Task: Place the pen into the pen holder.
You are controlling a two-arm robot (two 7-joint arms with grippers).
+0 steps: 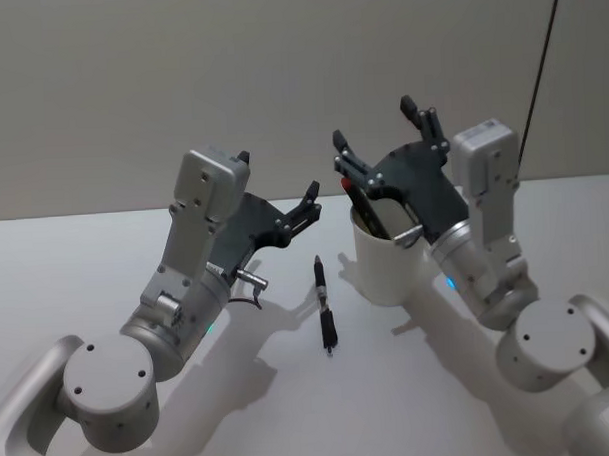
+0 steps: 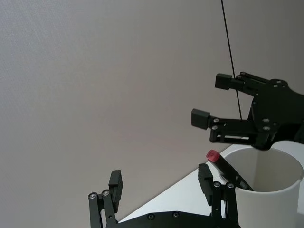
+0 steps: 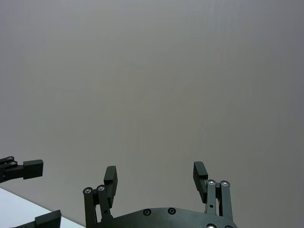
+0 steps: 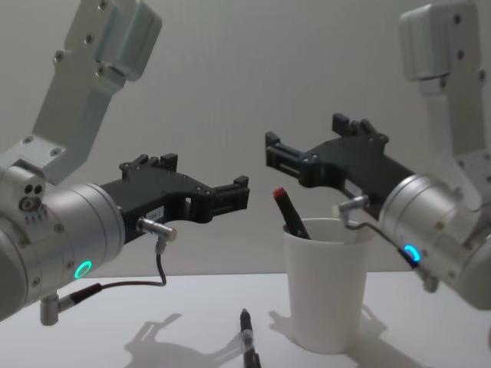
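The white tapered paper cup (image 1: pixel 391 265) stands upright on the flat white table (image 1: pixel 105 255), on the robot's right of the centre. Its rolled rim faces up.

A black pen with a red end cap (image 1: pixel 368 214) stands inside the cup. It leans against the rim on the side nearer the left arm, and the red cap projects above the rim. In the chest view the pen shaft tilts toward the left arm.

A second slim black pen (image 1: pixel 324 305) lies flat on the table just beside the cup, on its left, between the two arms. It does not touch the cup. Nothing grips it.

The right gripper (image 3: pixel 155 172) is above the cup, higher than the red cap. Its fingers are spread wide apart and carry nothing. There is a clear gap between the fingers and the pen.

The left gripper (image 2: pixel 160 180) is raised off the table to the left of the cup and points toward it. Its fingers are also spread apart, with nothing between them.

A plain grey wall (image 1: pixel 229 71) rises behind the table. A thin black cable (image 1: pixel 539 70) runs down the wall behind the right arm.
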